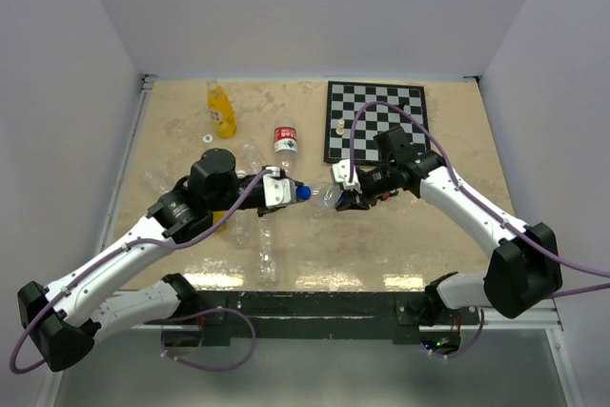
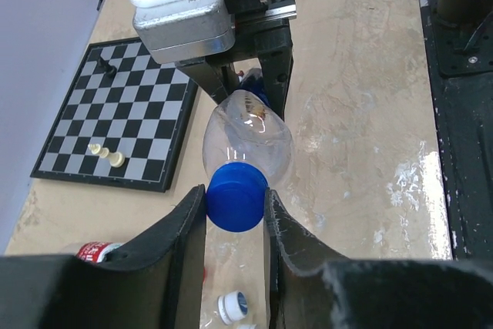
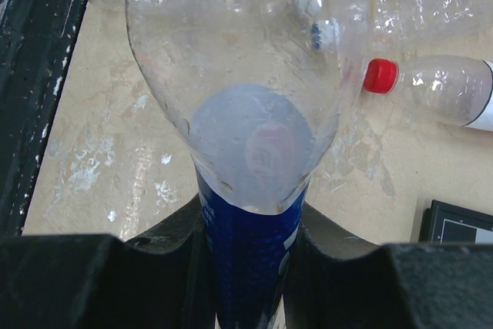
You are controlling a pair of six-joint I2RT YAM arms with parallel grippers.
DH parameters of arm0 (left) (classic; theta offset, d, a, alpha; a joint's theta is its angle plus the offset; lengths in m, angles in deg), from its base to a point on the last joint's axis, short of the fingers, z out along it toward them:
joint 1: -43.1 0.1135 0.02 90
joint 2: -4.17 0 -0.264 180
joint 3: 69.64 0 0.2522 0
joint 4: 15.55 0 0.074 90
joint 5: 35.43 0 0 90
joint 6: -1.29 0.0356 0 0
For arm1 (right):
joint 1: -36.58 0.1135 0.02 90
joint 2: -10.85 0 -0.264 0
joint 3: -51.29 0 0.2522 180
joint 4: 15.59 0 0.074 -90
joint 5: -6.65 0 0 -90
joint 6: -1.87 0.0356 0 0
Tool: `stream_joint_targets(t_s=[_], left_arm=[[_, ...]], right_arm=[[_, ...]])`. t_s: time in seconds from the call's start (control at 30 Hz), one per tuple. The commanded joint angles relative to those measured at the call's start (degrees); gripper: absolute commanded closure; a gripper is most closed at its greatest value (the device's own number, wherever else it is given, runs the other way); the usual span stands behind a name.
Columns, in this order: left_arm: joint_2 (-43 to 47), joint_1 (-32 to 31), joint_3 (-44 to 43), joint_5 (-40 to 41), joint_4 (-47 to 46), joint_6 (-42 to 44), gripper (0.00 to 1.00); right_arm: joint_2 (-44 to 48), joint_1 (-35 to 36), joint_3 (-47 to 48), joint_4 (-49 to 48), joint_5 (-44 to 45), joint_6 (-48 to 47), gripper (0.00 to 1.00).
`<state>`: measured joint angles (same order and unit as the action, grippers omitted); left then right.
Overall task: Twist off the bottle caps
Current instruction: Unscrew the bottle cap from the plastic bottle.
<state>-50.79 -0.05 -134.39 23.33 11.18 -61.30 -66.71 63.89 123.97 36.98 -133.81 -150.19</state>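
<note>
1. Well to the left of the chessboard, an orange bottle is lying on its side on the table, apart from both arms. From here I cannot tell whether its cap is on.
2. Closer to the chessboard, off its near-left corner, the left gripper is reaching in from the left. Its two fingers are pressing together on the blue cap, one pad on each side of the ribbed rim.
3. The cap is sitting right between those fingertips, not ahead of them or beside them. Its flat top is facing back toward the left wrist and away from the chessboard.
4. The clear bottle is hanging above the table, in the air rather than resting on it. Its long axis is running roughly along the chessboard's near edge — neck toward the left arm, body toward the right arm. So the left arm is the nearer one to the cap, and the twist ought to turn about that same line.
5. Just below the chessboard's near-left corner, the right gripper is clamping the bottle's blue-labelled body, one finger on each side of it.
6. I judge the unscrewing to be only starting — the cap is sitting flush on the neck. The main risk is the thin body crumpling or turning in the right fingers.
</note>
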Motion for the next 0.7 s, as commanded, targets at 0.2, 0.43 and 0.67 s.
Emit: stream_joint_targets(t_s=[0.2, 0.43, 0.67], left_arm=[[0.55, -0.09, -4.03, 3.02, -1.19, -17.61, 1.0], [-0.23, -0.87, -5.52, 18.4, 0.45, -64.56, 1.0], [-4.37, -3.43, -8.61, 24.47, 5.49, -65.74, 1.0]], right_arm=[[0.74, 0.2, 2.26, -0.13, -1.66, -0.87, 1.0], [0.48, 0.2, 2.17, -0.22, -1.49, -0.69, 1.0], [0.39, 0.2, 2.17, -0.4, -0.96, -0.43, 1.0]])
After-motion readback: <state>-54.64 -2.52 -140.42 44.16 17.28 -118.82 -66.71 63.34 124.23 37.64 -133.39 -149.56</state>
